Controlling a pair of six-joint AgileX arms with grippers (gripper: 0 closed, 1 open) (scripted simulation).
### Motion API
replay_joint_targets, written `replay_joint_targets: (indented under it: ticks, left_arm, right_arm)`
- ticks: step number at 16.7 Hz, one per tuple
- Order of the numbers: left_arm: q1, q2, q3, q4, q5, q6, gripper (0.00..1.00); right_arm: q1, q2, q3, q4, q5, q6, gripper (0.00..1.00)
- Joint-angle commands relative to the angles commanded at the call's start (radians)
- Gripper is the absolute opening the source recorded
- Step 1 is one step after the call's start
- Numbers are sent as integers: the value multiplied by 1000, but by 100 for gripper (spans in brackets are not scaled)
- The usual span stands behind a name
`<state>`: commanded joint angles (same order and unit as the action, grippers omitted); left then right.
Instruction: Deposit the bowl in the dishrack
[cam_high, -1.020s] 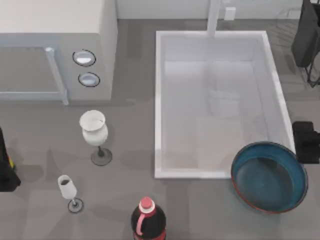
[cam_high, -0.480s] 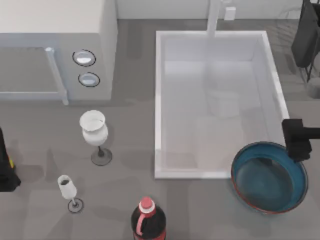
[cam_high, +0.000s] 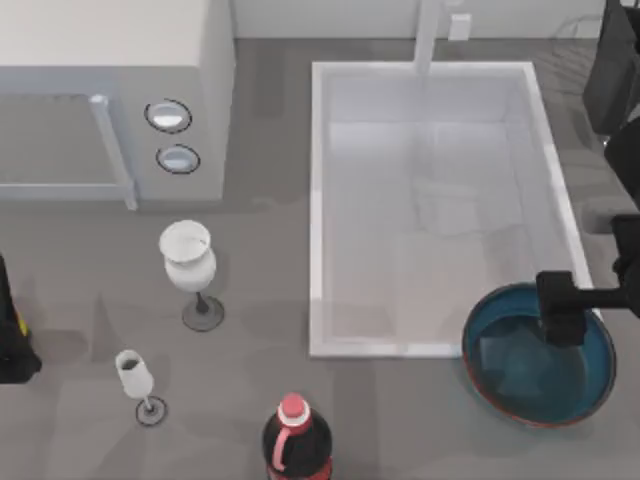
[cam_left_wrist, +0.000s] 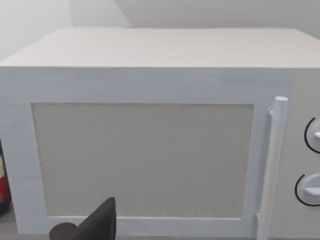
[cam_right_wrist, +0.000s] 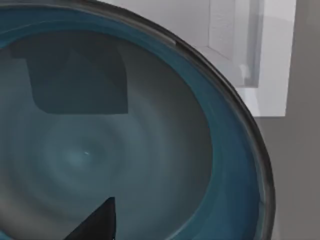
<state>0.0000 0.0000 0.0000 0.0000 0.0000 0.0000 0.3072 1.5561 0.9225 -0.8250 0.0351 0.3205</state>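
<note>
L arm: sitting parked at the table's far left edge (cam_high: 12, 335), low on that side; its wrist cam is facing the microwave (cam_left_wrist: 150, 150) door. Can't tell how its fingers stand.

Microwave to bottle: microwave (cam_high: 110, 100) is taking the top-left corner; the big wine glass (cam_high: 190, 270) and small wine glass (cam_high: 137, 385) are standing in front of it, the cola bottle (cam_high: 297, 440) at the bottom edge. None of these are in my way.

Sink: white sink basin (cam_high: 318, 200) is sitting mid-table, its bottom-right corner just beside the bowl.

Bowl: bowl (cam_high: 520, 380) is resting upright on the table, bottom right, its rim overlapping the sink corner as seen from above. Round, so no long axis to line up with.

R gripper: right gripper (cam_high: 562, 310) is hanging over the bowl's far-right rim, arm reaching in from the right edge. Wrist cam is looking straight down into the teal inside of the bowl (cam_right_wrist: 100, 150), w/ the rim arc and the sink corner (cam_right_wrist: 240, 50) beyond. R arm is clearly the nearer one. Jaw state: can't tell.

Dishrack: thin dark wires of the dishrack (cam_high: 585, 30) are showing at the top-right corner, partly behind my arm. It lies up the right side from the bowl, past the sink's right wall.

Key relation: the rim is directly under my R gripper; I judge the grab is a straight drop onto the rim, then lift and carry toward the top right.
</note>
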Motion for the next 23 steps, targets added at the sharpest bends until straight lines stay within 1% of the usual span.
replay_joint_targets:
  ticks: [2, 4, 9, 22, 23]
  left_arm:
    - [0, 0, 0, 0, 0, 0, 100]
    - [0, 0, 0, 0, 0, 0, 100]
    - [0, 0, 0, 0, 0, 0, 100]
    - [0, 0, 0, 0, 0, 0, 100]
    - [0, 0, 0, 0, 0, 0, 100]
  right_arm:
    - [-1, 39, -52, 91, 0, -1, 100]
    - [-2, 63, -84, 143, 0, -1, 100]
    - [-2, 69, -91, 154, 0, -1, 100]
    - [-2, 69, -91, 154, 0, -1, 2]
    - [-2, 69, -91, 154, 0, -1, 0]
